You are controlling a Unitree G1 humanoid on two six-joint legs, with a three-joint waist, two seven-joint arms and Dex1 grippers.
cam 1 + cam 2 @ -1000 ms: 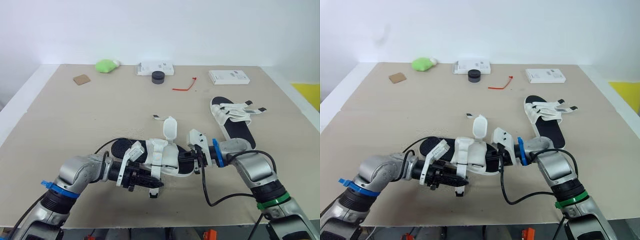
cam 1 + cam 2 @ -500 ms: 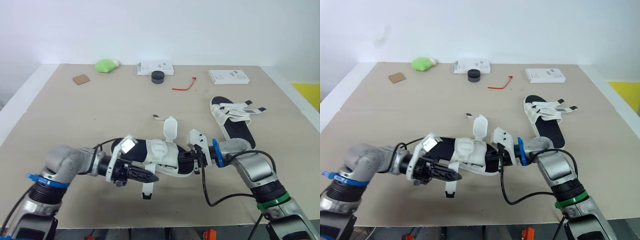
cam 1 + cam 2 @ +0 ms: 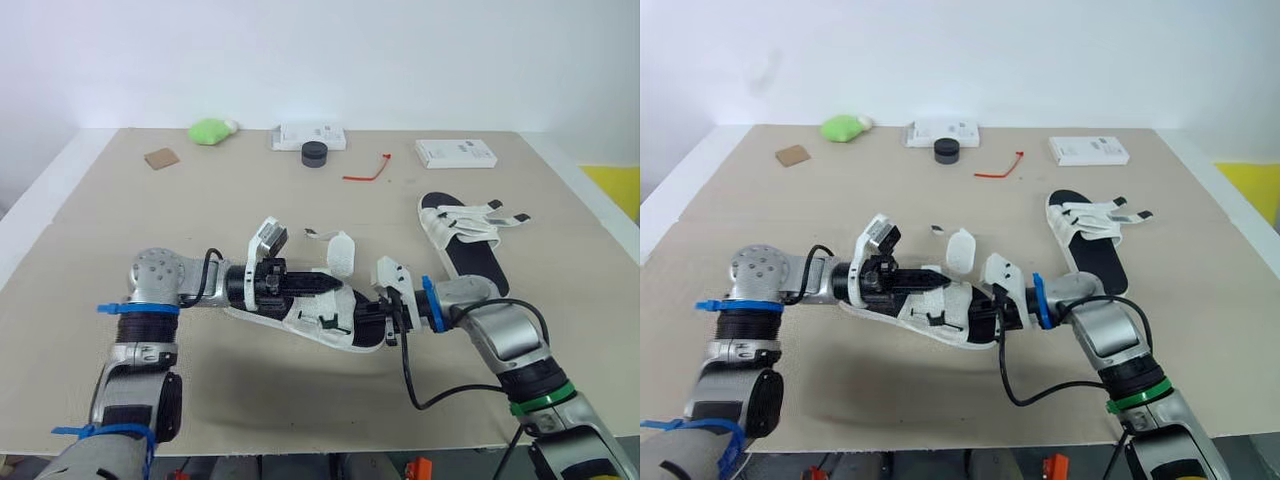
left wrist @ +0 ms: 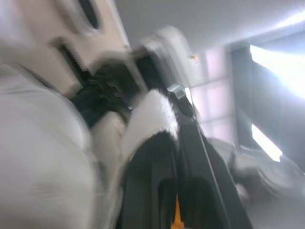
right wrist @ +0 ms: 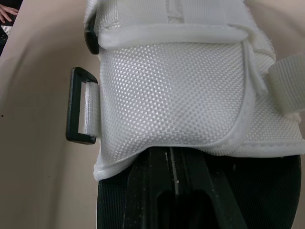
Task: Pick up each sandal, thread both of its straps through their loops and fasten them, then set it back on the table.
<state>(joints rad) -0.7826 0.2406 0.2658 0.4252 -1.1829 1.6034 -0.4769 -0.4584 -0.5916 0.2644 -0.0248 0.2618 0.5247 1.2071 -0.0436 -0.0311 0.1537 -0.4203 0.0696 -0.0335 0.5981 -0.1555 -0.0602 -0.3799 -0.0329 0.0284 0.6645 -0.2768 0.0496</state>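
The near sandal (image 3: 322,312) is on the table (image 3: 200,220), tipped on its side between the two arms, roughly front and center. The right gripper (image 3: 378,322) is shut and pressed down on the insole at one end of it, and the right wrist view shows the black sole edge sitting right at the fingers, with the white woven upper past that and a black plastic loop (image 5: 80,106) sticking out from its side. The left gripper (image 3: 325,284) is in the air above the sandal, reaching in from the other end, but honestly I can't tell if it's pinching anything, the left wrist view is just a blur. One white strap flap (image 3: 341,252) stands up loose just behind it. The second sandal (image 3: 478,262) is flat on the table off to the right, straps (image 3: 495,213) splayed out undone. Along the far edge: a green lump (image 3: 211,131), two white boxes (image 3: 310,136) (image 3: 456,153), a black puck (image 3: 314,154), a red tie (image 3: 367,171), a brown card square (image 3: 160,158)
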